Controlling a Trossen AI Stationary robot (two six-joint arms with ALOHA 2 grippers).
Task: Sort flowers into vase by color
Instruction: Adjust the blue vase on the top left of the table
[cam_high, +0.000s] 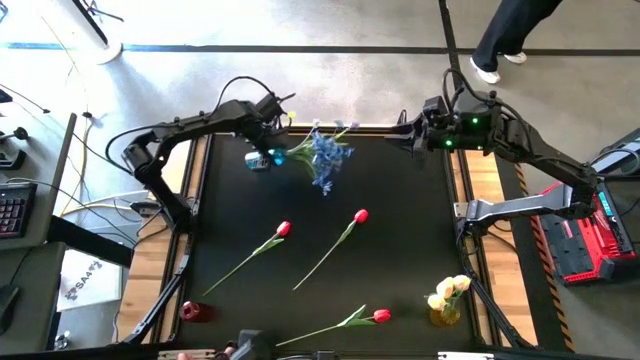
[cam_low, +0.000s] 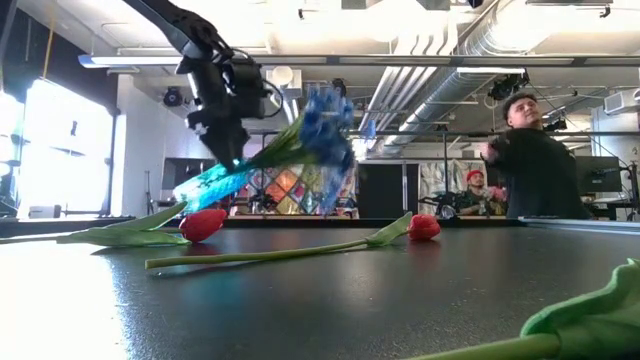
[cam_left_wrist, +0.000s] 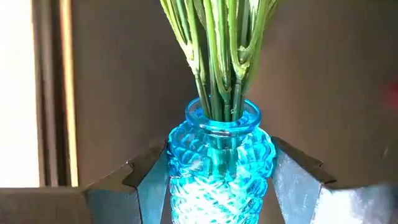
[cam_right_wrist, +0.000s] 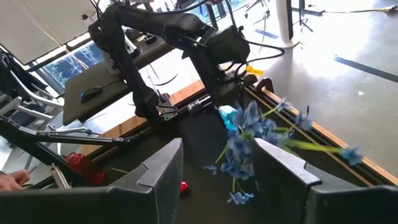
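left claw grips blue vase above black table; person behind.

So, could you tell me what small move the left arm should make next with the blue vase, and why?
Probably tip it upright and lower it to the table. The left gripper is shut on the blue vase, which is lifted and tilted, so the blue flowers lean sideways. The right gripper waits open at the far edge.

We saw our left gripper closed on a textured, translucent blue glass vase, one dark finger pressed to each side of its body. A bundle of thin green stems stood in the vase's round mouth, running up out of view against a dark surface.
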